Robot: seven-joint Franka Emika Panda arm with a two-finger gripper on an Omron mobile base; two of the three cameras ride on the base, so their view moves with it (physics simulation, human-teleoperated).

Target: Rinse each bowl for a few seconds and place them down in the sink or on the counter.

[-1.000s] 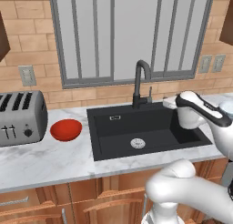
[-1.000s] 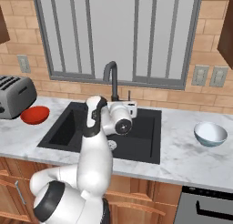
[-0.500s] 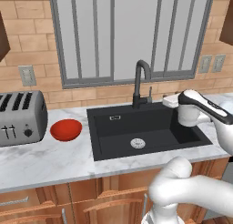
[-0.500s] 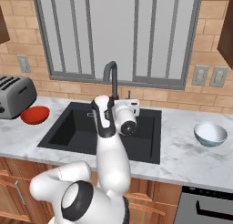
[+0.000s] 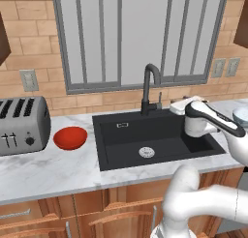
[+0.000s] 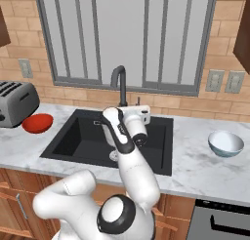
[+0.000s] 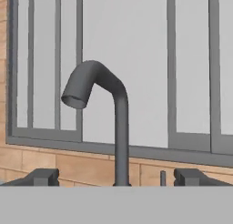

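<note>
The red bowl [image 5: 70, 138] sits upright on the counter [image 5: 48, 171] left of the sink [image 5: 121, 145], beside the toaster. The pale blue-white bowl [image 6: 225, 143] stands on the counter [image 6: 195, 158] to the right of the sink [image 6: 73, 136]. My hand [image 5: 184, 105] hovers above the sink's right rear part, level with the faucet's base. In the hand view my gripper [image 7: 116, 177] is open and holds nothing, facing the dark arched faucet [image 7: 102, 114] and the window behind it. Both bowls are well away from the gripper.
A silver toaster [image 5: 22, 126] stands at the far left of the counter. The faucet [image 5: 151, 87] rises behind the sink's middle. A brick wall with outlets [image 6: 224, 80] and a window run along the back. Wooden cabinets [image 5: 97, 213] sit below.
The hand has moved a little toward the faucet and risen slightly over the sink. The jaws have stayed wide apart. Both bowls are where they were.
</note>
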